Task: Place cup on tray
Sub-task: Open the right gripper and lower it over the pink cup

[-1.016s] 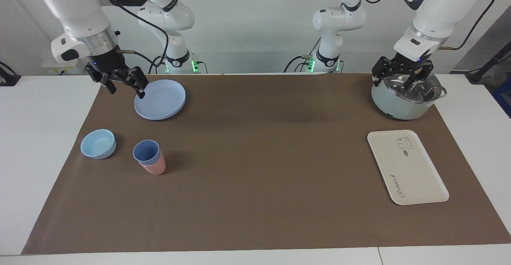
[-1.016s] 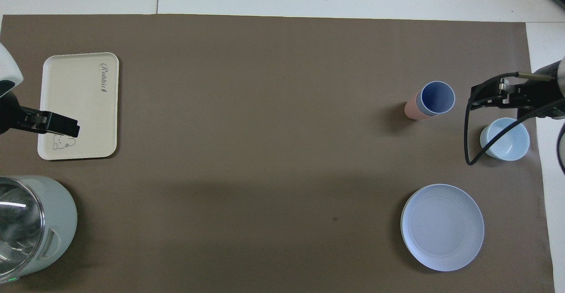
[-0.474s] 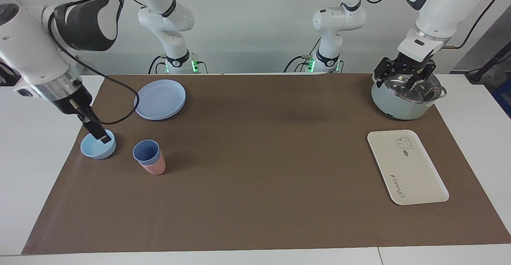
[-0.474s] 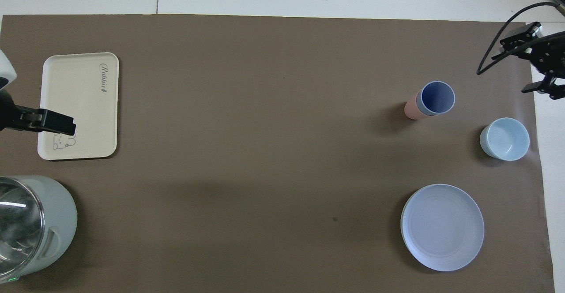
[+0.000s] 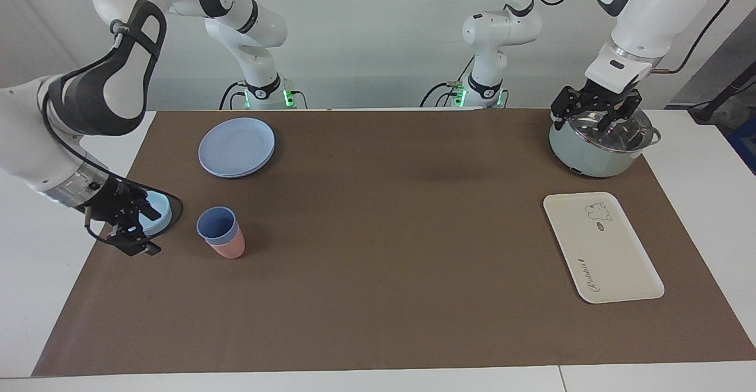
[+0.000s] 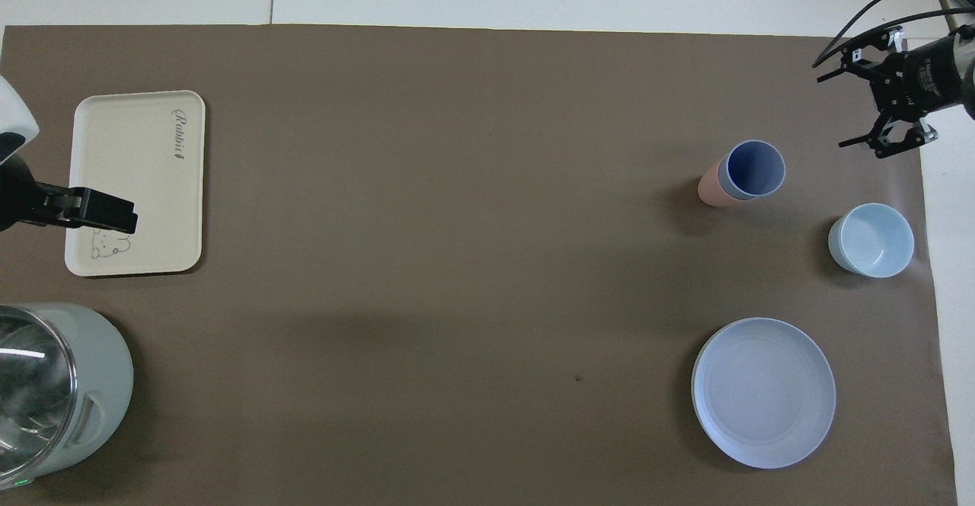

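The blue cup stands nested in a pink tumbler on the brown mat toward the right arm's end; it also shows in the overhead view. The cream tray with its bear drawing lies flat toward the left arm's end, and shows in the overhead view. My right gripper is open, turned sideways toward the cup, and hangs over the mat's edge beside the cup, apart from it. My left gripper is open and waits high up by the tray.
A light-blue bowl sits at the mat's edge, nearer to the robots than the right gripper. A round blue plate lies nearer still. A pale green pot with a glass lid stands nearer to the robots than the tray.
My right gripper has swung from near the light-blue bowl, down to the mat's edge, and turned sideways toward the cup. The left gripper has barely moved.
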Robot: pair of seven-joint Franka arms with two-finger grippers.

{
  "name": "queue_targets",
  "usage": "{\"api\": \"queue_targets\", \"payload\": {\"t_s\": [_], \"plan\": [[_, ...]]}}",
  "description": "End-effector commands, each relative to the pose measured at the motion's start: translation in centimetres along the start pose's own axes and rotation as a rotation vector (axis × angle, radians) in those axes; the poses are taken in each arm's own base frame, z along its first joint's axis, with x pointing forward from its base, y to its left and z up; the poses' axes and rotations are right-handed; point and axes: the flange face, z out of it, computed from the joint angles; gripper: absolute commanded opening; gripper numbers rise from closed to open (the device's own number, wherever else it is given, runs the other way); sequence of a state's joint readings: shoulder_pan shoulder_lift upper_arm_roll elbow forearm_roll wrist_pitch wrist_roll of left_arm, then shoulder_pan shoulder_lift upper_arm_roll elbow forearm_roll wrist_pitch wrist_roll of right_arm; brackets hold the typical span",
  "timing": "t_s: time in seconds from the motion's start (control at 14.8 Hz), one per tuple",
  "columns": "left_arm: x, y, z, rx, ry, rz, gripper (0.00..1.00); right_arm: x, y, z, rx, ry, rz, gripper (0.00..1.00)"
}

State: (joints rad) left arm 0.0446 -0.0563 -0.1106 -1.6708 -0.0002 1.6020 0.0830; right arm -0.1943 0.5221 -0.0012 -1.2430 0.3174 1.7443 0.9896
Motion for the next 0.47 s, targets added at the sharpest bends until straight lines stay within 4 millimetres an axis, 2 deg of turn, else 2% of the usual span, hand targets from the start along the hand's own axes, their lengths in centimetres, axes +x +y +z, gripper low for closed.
{"api": "queue_targets", "payload": {"t_s": [0.0,0.14,0.27,0.41], "plan": [[-0.4,0.3,0.1,0.001,0.006,-0.011,1.0,2.0,0.2,2.8,-0.002,-0.125,0.079,0.97],[-0.3,0.2,0.0,0.001,0.011,-0.011,1.0,5.1,1.4,5.5,-0.026,-0.17,0.13,0.98],[-0.3,0.2,-0.1,0.002,0.015,-0.011,1.0,5.5,1.7,6.6,-0.04,-0.177,0.139,0.98],[-0.3,0.2,-0.1,0.002,0.017,-0.014,1.0,6.3,2.1,8.8,-0.067,-0.196,0.152,0.99]]}}
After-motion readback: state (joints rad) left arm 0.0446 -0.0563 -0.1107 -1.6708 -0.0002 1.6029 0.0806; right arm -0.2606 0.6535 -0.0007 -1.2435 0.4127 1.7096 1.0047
